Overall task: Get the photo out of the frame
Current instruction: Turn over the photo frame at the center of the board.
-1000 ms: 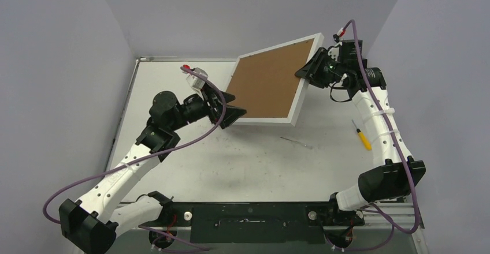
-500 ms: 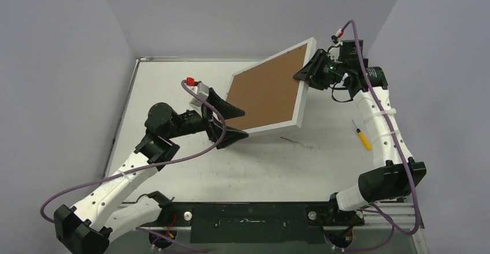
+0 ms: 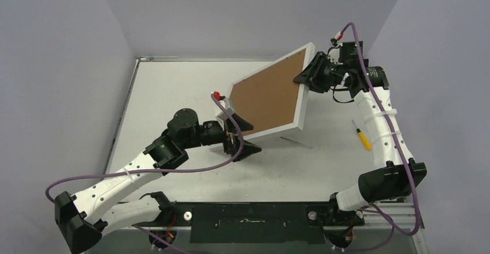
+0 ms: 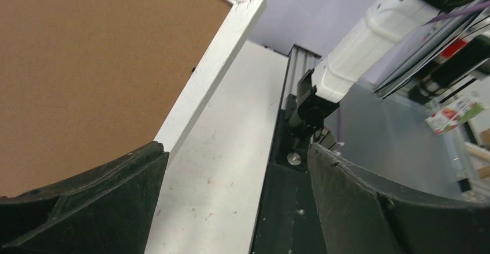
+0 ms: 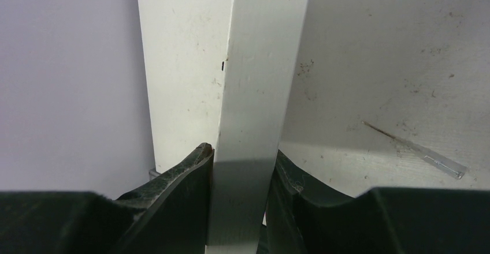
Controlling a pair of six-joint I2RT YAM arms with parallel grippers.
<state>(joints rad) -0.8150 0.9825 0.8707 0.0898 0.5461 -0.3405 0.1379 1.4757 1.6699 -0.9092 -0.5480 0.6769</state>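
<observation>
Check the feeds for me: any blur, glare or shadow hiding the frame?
Top view: sharp, evenly lit, frame casting a shadow on the table below its near edge. Left wrist: frame's back crisp, the background beyond the table soft. Right wrist: frame edge sharp, shaded near the fingers; no glare anywhere.

White table (image 3: 173, 86) — yellow-handled screwdriver (image 3: 361, 134), thin rod (image 5: 417, 150)
</observation>
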